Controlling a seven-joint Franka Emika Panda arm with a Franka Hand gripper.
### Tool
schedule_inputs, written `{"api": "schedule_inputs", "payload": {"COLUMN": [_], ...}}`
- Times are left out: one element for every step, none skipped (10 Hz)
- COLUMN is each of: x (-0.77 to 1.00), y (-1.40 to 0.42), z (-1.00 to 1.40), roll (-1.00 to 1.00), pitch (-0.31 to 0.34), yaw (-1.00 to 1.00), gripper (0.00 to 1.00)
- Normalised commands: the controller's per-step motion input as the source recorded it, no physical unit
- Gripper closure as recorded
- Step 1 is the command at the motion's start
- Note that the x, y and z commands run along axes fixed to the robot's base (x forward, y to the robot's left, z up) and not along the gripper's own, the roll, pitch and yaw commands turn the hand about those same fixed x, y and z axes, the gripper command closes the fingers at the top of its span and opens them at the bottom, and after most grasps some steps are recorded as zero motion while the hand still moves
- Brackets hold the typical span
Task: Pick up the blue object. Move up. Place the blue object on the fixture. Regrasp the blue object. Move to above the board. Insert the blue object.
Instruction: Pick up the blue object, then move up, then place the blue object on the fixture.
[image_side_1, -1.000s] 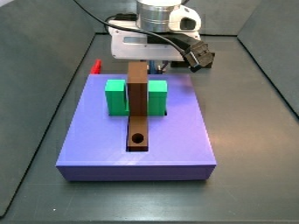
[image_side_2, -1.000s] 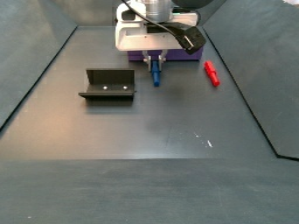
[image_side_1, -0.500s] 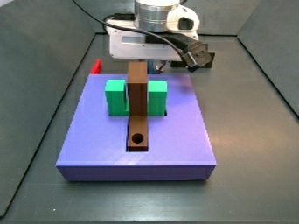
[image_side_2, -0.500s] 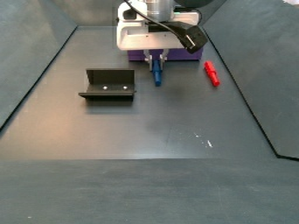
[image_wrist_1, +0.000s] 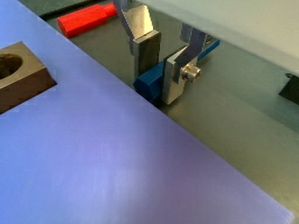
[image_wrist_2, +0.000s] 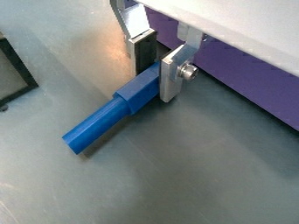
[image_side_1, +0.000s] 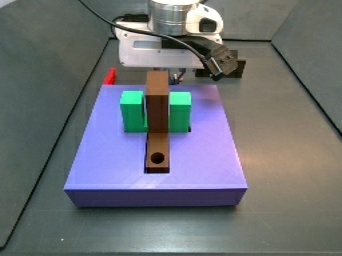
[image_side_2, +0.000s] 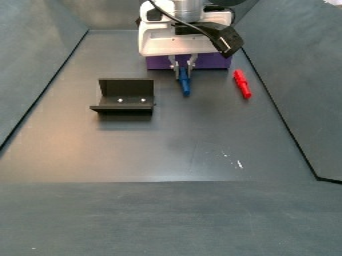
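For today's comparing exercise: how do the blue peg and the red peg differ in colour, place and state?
The blue object is blue; the red peg is red. The blue object sits between the fingers of the gripper; the red peg lies free, apart from it. In a side view the blue object still rests on the floor; the red peg lies flat. Both are slim rods beside the board.

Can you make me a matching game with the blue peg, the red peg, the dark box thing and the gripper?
Things:
1. blue object
2. red peg
3. fixture
4. gripper

Places or states:
A. stands alone on the grey floor, holding nothing
B. lies on the floor, one end between the fingers
C. lies untouched beside the board
D. down low, fingers astride the blue object

Pairs: 1-B, 2-C, 3-A, 4-D
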Motion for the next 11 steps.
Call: {"api": "schedule_inputs", "payload": {"x": [0.0,0.0,0.03,-0.02,0.02,0.0,0.04,0.41,0.43,0.39,0.49], "y": [0.0,0.0,0.05,0.05,0.02,0.0,0.09,0.44,0.52,0.43,0.38], "z": [0.0,0.83,0.81,0.65,0.29,0.0,0.1,0.35,0.25,0.27,0.17], "roll": [0.0,0.0,0.0,-0.01,-0.06,0.0,-0.15,-0.74,-0.81,-0.84,-0.83], "pitch": [0.0,0.0,0.017,0.071,0.096,0.0,0.0,-0.157,-0.109,-0.151,-0.143], "yaw": [0.0,0.0,0.04,0.05,0.02,-0.01,-0.24,-0.23,-0.1,-0.19,-0.24], "gripper": [1.0,1.0,1.0,1.0,1.0,1.0,1.0,1.0,1.0,1.0,1.0]}}
